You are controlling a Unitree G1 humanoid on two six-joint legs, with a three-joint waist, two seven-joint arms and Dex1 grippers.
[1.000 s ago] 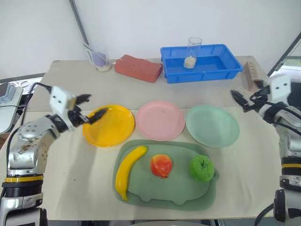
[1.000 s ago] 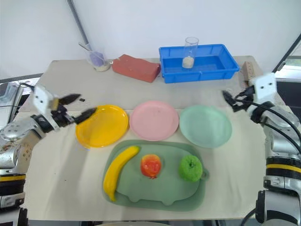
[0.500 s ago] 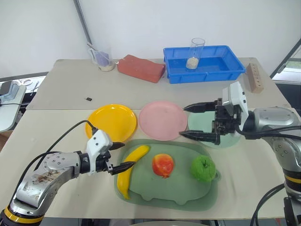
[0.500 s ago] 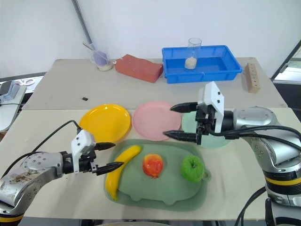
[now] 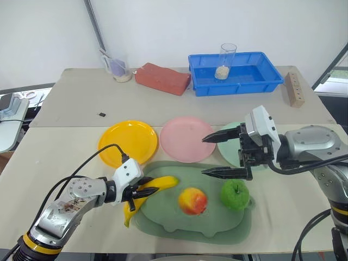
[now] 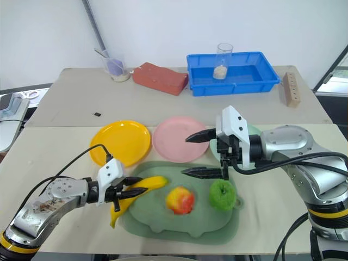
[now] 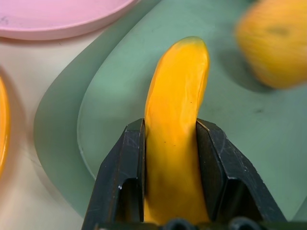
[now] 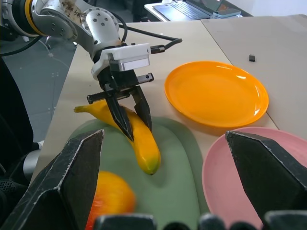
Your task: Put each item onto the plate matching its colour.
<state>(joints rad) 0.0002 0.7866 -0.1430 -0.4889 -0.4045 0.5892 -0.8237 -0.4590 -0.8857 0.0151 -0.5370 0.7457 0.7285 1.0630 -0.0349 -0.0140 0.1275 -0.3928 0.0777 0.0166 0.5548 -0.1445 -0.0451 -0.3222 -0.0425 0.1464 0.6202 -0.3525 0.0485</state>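
left hand (image 5: 142,191) pinching banana (image 5: 149,190) mid-body; looks stiff, smooth, light plastic, could pivot. right hand (image 5: 222,155) spread wide over the tray (image 5: 217,224).

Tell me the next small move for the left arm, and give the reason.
Probably lift the banana clear of the green tray and carry it toward the yellow plate. The left gripper has its fingers closed on either side of the banana, and the yellow plate lies bare just beyond it.
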